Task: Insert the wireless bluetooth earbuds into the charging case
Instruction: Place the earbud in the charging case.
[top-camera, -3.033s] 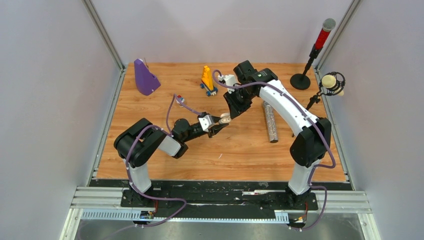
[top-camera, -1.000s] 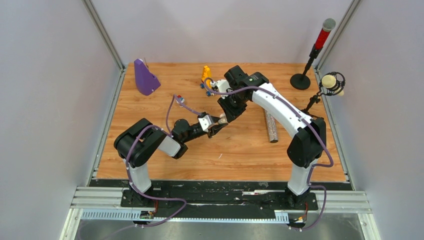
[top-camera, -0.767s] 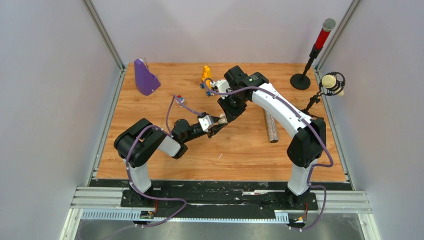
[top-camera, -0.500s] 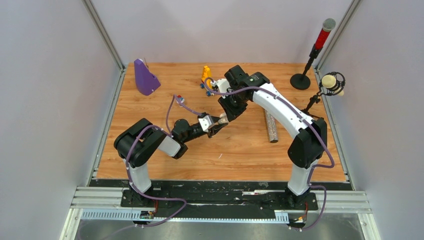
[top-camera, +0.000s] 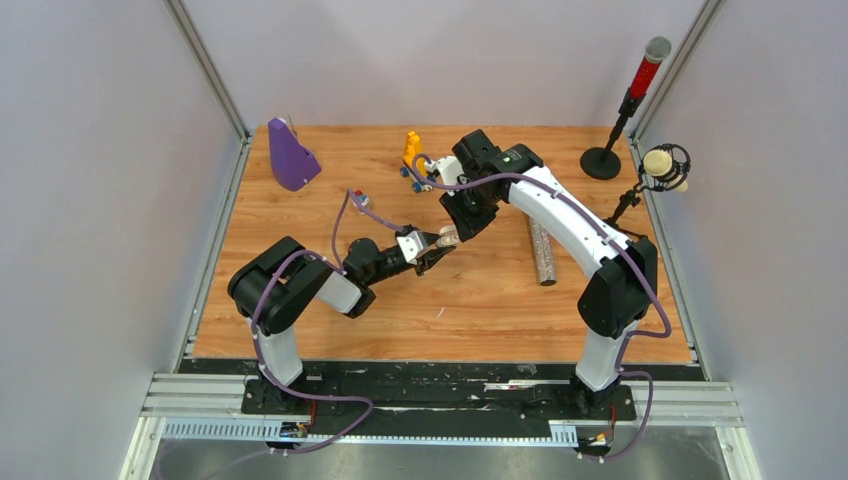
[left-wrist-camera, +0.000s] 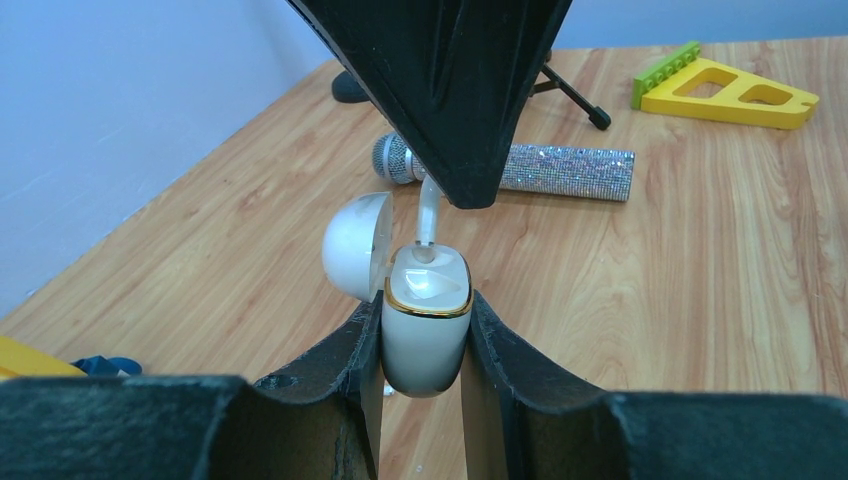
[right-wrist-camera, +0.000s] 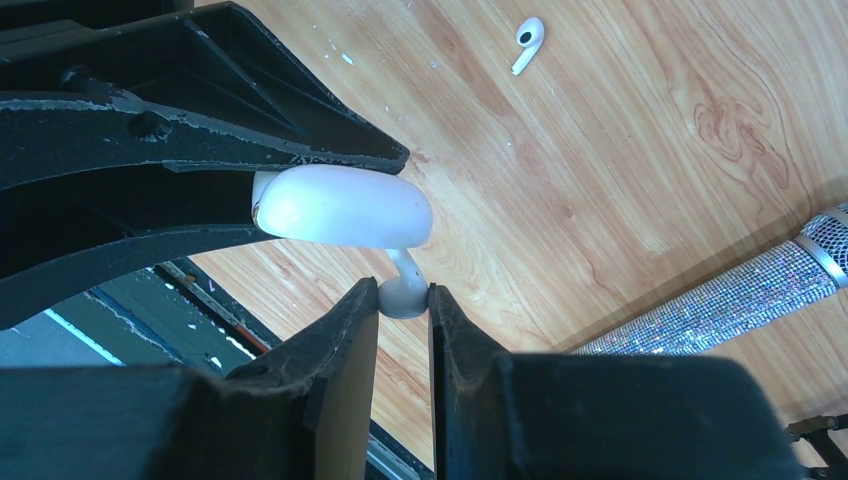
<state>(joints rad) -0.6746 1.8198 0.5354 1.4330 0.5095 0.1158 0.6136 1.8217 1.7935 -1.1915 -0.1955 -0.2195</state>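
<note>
Left wrist view: left gripper (left-wrist-camera: 424, 335) clamps the open charging case (left-wrist-camera: 427, 310), right gripper (right-wrist-camera: 404, 303) pinches an earbud (right-wrist-camera: 404, 292); entering tilted, it could jam unseated.

Wood-grain tabletop (top-camera: 285, 215) between plain pale grey walls (top-camera: 100, 150)

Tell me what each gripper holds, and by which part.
Left gripper clamps the open charging case by its lower body's sides. Right gripper pinches a white earbud by its bulb end, stem tip at the case's opening.
</note>
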